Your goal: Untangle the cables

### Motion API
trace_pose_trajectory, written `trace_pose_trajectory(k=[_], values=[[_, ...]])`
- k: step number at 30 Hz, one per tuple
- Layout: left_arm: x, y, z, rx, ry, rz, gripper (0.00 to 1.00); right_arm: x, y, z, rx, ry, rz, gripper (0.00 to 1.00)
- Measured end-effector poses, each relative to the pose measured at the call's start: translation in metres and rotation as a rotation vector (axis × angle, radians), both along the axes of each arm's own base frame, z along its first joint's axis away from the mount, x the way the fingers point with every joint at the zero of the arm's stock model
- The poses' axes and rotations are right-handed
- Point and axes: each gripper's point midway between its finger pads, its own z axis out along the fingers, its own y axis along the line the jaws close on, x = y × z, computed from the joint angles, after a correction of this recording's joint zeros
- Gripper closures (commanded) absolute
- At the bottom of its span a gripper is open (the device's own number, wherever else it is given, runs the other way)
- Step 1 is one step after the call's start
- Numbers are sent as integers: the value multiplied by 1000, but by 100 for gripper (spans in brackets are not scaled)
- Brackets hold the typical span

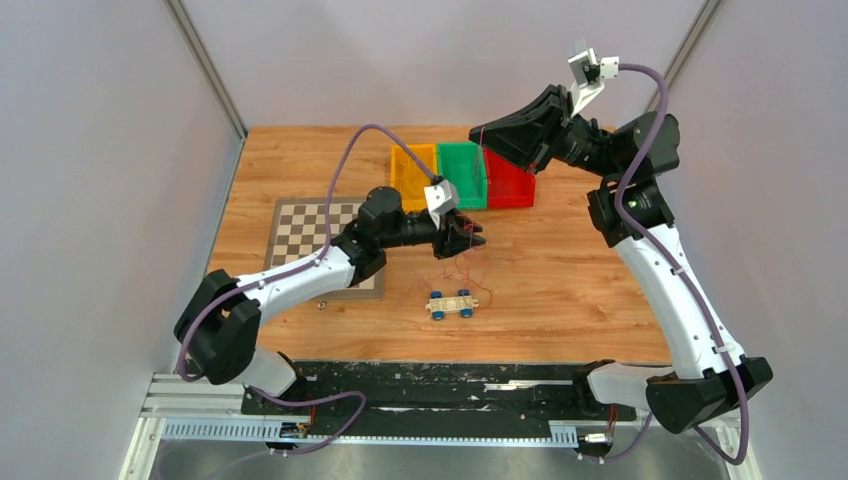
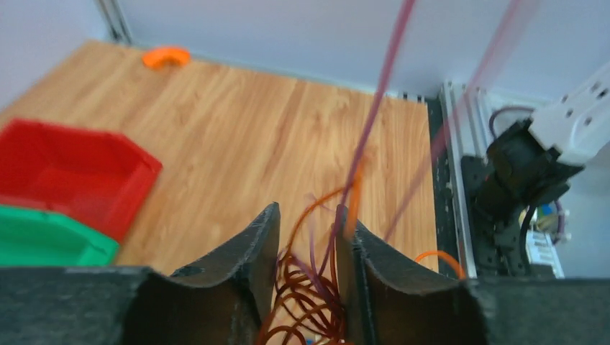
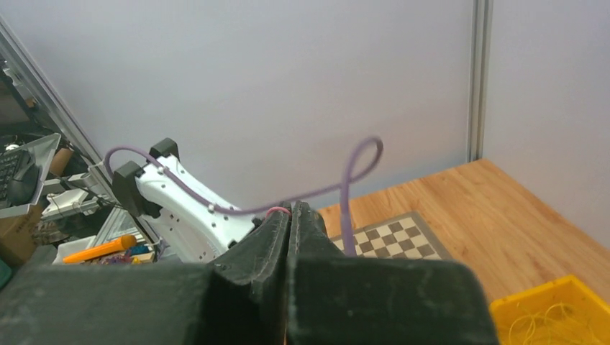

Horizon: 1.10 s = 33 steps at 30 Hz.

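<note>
Orange and red cables [image 2: 306, 305], thread-thin, are bunched in loops between the fingers of the left gripper [image 2: 308, 215]. It is held well above the wooden table [image 1: 580, 270], just past the chessboard [image 1: 310, 235]. The jaws are parted, not clamped. As far as can be made out, the loops are fenced in on both sides rather than pinched. Presumably the bundle is meant to be kept in place while strands slide through the gap.

Two blurred reddish strands are drawn steeply upward from the bundle and out of the left wrist view. The right gripper [image 3: 290, 210] is raised high near the red bin [image 1: 510, 185]. Its jaws are pressed tight together, with a pink sliver caught at the tips. It is judged that one cable is nipped there and lifted so that it can be pulled clear of the knot.

In the top view, loose strands are seen dangling beneath the left gripper, just behind a small blue-wheeled toy [image 1: 451, 304]. Fine yellow loops are noted inside the yellow bin [image 3: 536, 292], so sorting by colour is inferred. The tangle itself is judged not yet undone.
</note>
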Motion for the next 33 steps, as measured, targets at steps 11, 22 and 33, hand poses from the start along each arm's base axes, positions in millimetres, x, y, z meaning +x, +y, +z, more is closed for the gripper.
trace_pose_trajectory(k=[11,22,33], values=[[-43,55,-160,247,283,43,44,-6,-22,77,76,-168,-65,100],[-54,91,-152,265,272,92,82,-4,-27,77,83,-168,-91,100],[-72,140,-211,439,409,214,40,1,-50,103,106,-240,-177,100]])
